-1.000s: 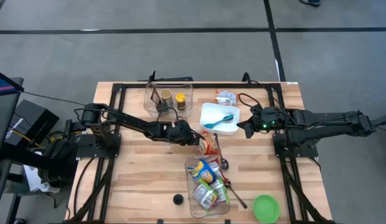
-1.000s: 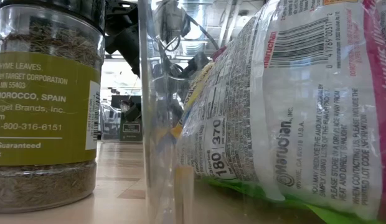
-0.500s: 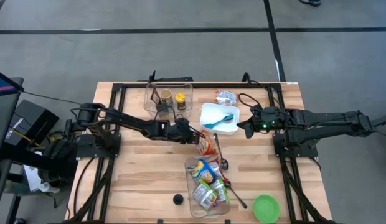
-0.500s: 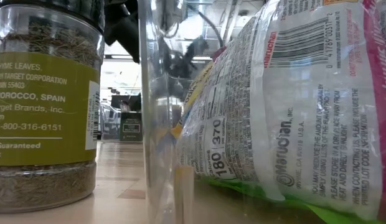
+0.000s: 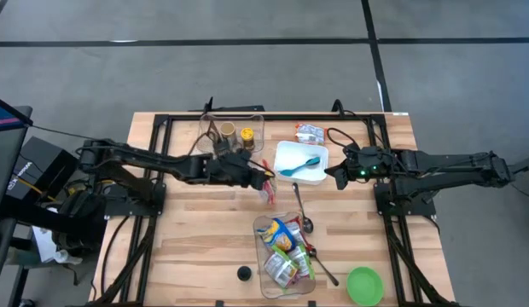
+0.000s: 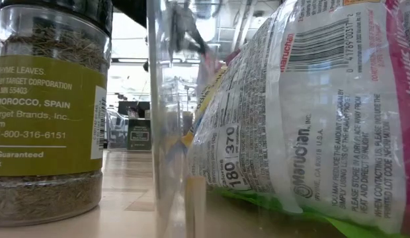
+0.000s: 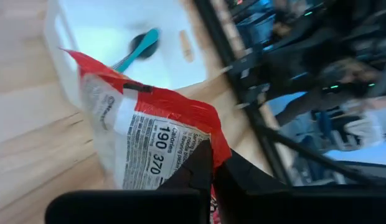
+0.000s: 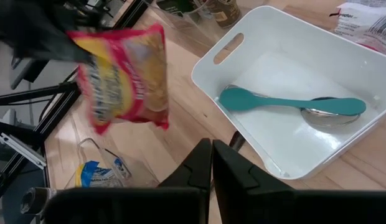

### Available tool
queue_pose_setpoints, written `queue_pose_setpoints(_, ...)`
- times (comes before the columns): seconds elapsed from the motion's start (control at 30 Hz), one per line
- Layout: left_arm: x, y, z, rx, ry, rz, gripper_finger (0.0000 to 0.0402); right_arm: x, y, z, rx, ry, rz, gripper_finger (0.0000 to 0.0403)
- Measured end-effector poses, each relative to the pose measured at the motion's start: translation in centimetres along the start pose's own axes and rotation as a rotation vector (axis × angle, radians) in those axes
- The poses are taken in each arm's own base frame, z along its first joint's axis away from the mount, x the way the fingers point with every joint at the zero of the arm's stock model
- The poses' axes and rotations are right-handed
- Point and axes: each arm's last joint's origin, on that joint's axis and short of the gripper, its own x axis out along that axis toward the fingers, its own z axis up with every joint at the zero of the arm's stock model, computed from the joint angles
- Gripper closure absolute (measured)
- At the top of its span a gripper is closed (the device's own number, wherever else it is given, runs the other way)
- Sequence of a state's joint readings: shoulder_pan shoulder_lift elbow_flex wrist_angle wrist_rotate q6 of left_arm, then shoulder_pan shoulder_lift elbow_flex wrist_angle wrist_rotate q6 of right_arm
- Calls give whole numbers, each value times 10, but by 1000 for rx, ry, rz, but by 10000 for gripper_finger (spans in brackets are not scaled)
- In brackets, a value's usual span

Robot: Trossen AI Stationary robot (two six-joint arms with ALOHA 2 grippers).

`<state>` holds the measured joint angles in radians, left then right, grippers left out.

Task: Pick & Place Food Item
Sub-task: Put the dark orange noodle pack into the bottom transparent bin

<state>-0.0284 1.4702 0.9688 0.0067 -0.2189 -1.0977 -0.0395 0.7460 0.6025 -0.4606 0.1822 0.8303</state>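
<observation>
Left gripper clamped shut on a red ramen packet, dangling clear of the table near its centre, just beside the white bin. In the bin, a teal spoon. Right gripper parked at the bin's other side, fingers pressed together on nothing. Toward the table's near edge, a clear container packed with food packets; near the far edge, a second clear bin with jars. At the near right corner, a green bowl.
</observation>
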Motion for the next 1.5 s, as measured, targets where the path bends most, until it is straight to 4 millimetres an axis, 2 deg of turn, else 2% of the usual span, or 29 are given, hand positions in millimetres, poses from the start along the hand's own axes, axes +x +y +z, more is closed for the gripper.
queue_pose_setpoints(0.2, -28, -16, 9, -12, -30, -96, 401, 0, 0, 0, 0, 0, 0, 395)
queue_pose_setpoints(0.37, -51, -30, 3, -5, -14, -180, 401, 0, 0, 0, 0, 0, 0, 395)
queue_pose_setpoints(0.73, -87, -60, -40, 0, 118, -380, 401, 0, 0, 0, 0, 0, 0, 395)
queue_pose_setpoints(1.0, -105, -69, -69, -48, 114, -380, 401, 0, 0, 0, 0, 0, 0, 395)
queue_pose_setpoints(1.2, -100, -69, -89, -99, 161, -352, 401, 0, 0, 0, 0, 0, 0, 395)
queue_pose_setpoints(1.5, -68, -61, -116, -143, 195, -266, 401, 0, 0, 0, 0, 0, 0, 395)
